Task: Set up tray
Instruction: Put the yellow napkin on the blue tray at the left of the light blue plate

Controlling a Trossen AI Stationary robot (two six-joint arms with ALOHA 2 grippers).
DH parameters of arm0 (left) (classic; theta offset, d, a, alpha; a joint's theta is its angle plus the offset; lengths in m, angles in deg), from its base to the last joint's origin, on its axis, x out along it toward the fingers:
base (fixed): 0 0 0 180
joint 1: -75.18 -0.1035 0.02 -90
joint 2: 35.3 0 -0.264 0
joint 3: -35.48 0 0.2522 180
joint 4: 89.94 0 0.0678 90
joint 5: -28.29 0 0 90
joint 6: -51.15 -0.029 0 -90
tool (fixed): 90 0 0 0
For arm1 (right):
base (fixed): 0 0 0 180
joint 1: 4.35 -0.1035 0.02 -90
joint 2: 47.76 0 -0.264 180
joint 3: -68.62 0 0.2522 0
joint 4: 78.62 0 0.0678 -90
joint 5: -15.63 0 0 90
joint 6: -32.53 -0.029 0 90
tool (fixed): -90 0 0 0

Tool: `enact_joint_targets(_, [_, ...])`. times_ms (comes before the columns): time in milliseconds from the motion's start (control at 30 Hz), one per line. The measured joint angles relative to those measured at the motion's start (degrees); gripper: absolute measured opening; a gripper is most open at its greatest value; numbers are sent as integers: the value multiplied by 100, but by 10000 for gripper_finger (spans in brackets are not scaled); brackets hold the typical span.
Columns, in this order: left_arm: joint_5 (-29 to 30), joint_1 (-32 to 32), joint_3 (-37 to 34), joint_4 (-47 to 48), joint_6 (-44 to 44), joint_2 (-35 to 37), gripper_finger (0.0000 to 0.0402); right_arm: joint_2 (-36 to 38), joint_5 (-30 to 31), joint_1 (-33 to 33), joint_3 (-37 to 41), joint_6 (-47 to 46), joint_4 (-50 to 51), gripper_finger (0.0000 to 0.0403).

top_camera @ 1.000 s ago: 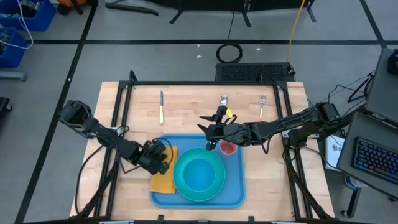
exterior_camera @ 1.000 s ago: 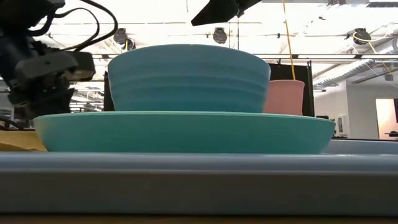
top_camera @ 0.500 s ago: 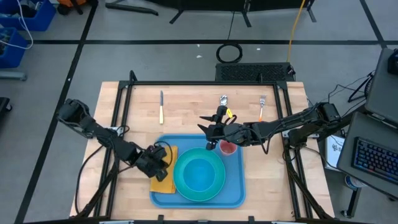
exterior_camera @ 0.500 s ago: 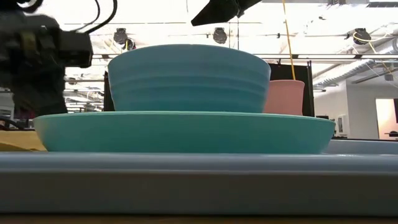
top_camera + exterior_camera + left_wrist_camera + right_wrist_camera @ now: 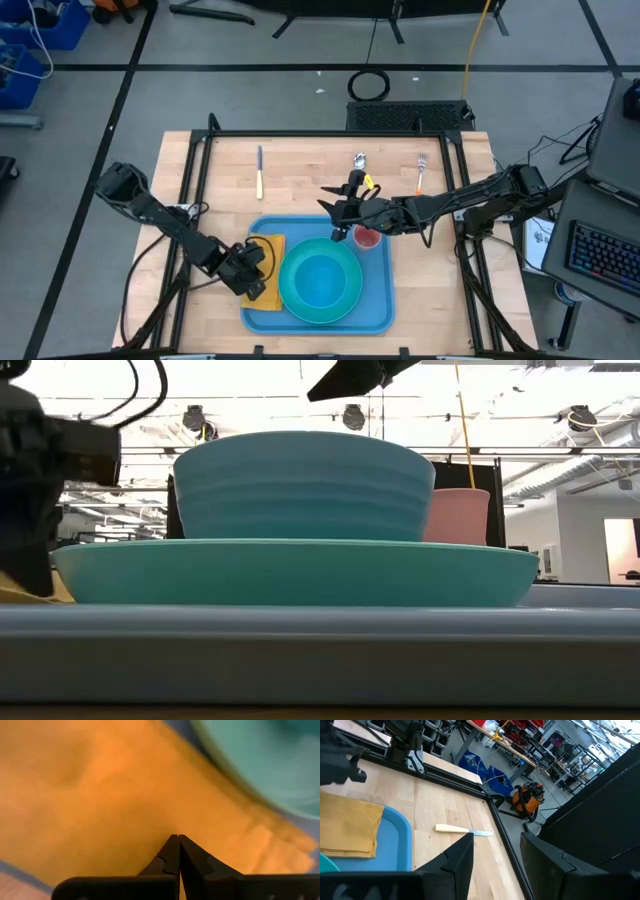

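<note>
The light-blue tray [image 5: 380, 300] lies at the table's near middle. On it rest a turquoise plate [image 5: 350, 300] with a bowl [image 5: 300, 485], a pink cup [image 5: 367, 238] at the far right corner, and a yellow-orange folded napkin [image 5: 272, 255] along its left side. My left gripper [image 5: 255, 285] is shut, low over the napkin's near half [image 5: 125, 795]. My right gripper [image 5: 335, 215] is open and hovers above the tray's far edge, left of the cup, touching nothing; its fingers [image 5: 462, 852] frame the bare table. My left gripper [image 5: 176, 840] points its shut fingertips down at the napkin's flat top, from above and slanting in from the table's left. The low view shows it [image 5: 28, 560] reaching down to the napkin's level, but I cannot tell whether the tips touch the cloth.
A knife [image 5: 260, 170], a spoon [image 5: 360, 160] and a fork [image 5: 421, 172] lie on the wood beyond the tray's far edge. The black frame rails [image 5: 190, 180] run along the table's sides. Bare wood shows left and right of the tray.
My left gripper has travelled along the napkin toward the table's near edge, staying shut and keeping about the same height; in the low view it has come closer and shifted left. The right arm has kept still.
</note>
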Motion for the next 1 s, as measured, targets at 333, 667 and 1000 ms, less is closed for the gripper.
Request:
enact_joint_targets(333, [-62,-22,22,-595,-42,-444,0,0,0,0,0,1,-1,150])
enact_joint_targets(667, [34,-22,0,-748,-415,-399,0,0,0,0,0,-1,1,150])
enact_joint_targets(1000, [421,-22,-8,-509,-471,38,0,0,0,0,0,0,3,150])
